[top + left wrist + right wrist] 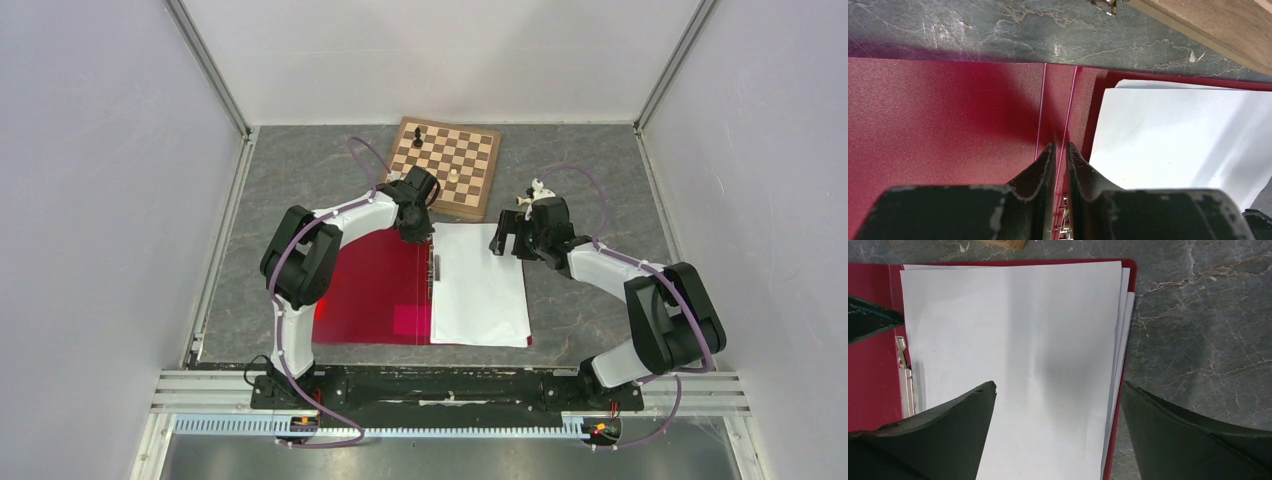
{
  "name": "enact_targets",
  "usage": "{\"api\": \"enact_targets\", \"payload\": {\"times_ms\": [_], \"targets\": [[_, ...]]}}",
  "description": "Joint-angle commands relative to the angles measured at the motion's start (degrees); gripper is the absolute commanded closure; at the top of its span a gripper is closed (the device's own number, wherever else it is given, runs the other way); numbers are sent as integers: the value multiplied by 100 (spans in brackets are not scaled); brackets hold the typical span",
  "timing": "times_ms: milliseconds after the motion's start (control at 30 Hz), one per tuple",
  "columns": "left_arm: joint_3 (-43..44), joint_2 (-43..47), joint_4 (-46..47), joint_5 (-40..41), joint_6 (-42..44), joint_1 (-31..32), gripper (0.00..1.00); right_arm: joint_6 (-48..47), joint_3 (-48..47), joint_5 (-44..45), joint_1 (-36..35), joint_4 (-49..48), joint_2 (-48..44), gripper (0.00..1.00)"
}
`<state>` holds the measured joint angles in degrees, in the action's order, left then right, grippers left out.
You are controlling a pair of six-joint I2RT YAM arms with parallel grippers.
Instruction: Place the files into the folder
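Note:
The crimson folder (370, 290) lies open on the grey table. The white files (480, 285) lie stacked on its right half, next to the metal clip (434, 270). My left gripper (420, 232) is shut and empty. It sits low over the folder's spine (1055, 100) at the far edge, with the files (1178, 135) to its right. My right gripper (508, 240) is open over the far right part of the files (1013, 330). One finger is above the paper and the other is past the folder's right edge (1115, 405). The clip (905, 380) shows at the left.
A wooden chessboard (450, 165) lies just beyond the folder, holding a black piece (418, 133) and a white piece (453, 176). Its corner is close to the left gripper. Bare grey table (590, 300) lies to the right of the folder.

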<state>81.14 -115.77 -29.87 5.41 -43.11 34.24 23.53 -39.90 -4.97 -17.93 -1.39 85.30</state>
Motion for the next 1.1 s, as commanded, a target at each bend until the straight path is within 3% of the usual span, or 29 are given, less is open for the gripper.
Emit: {"api": "enact_targets", "payload": {"times_ms": [0, 1067], "targets": [[34, 160, 129, -40, 171, 13, 81, 55, 74, -44, -43, -92, 23, 2], [49, -37, 148, -68, 127, 21, 84, 20, -27, 128, -162, -12, 7, 2]]}}
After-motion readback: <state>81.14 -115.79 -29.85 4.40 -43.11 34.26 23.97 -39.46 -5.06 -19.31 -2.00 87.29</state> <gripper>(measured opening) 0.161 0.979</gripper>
